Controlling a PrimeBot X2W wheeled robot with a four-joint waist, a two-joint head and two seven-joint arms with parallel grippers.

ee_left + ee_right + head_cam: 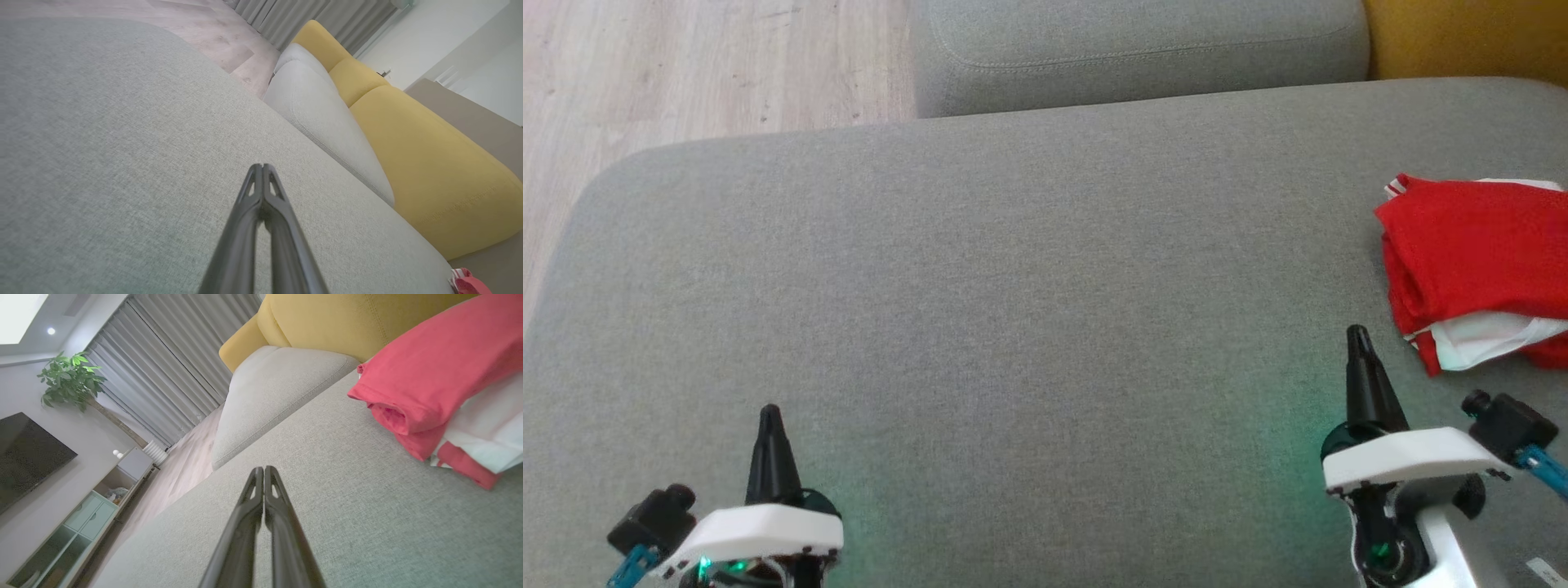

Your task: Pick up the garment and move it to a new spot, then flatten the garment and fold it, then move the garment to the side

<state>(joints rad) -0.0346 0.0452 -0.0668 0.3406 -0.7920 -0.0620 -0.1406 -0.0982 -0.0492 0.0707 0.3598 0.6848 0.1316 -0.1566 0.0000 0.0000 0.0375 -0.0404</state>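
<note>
One garment (1470,245), red with white layers showing at its near edge, lies folded into a thick bundle on the large grey cushion (1013,310). In the head view it sits at about 3 o'clock on that cushion, and the picture's edge cuts it off. The right wrist view shows the same garment (433,363) at 2 o'clock, with a rolled red fold on top and white cloth under it. In the left wrist view only a small red corner (466,283) shows, at 5 o'clock.

There are two grippers, and neither touches the garment. The right gripper (1356,333) is at 5 o'clock in the head view, near the bundle's lower left corner but apart from it. Its fingers point toward 12 o'clock and are pressed together with nothing between them, as the right wrist view confirms (264,468). The left gripper (770,412) is at 7 o'clock, well apart from the garment. Its fingers also point toward 12 o'clock, closed tip to tip and empty (262,166). Both hang low over bare grey fabric.

A second, smaller grey cushion (1135,49) lies at 12 o'clock, with yellow upholstery (1462,37) at 1 o'clock and pale wood floor (686,73) at 10 o'clock. The right wrist view also shows grey curtains (163,363), one potted plant (69,375), one dark screen (24,453) and a low cabinet (86,514).
</note>
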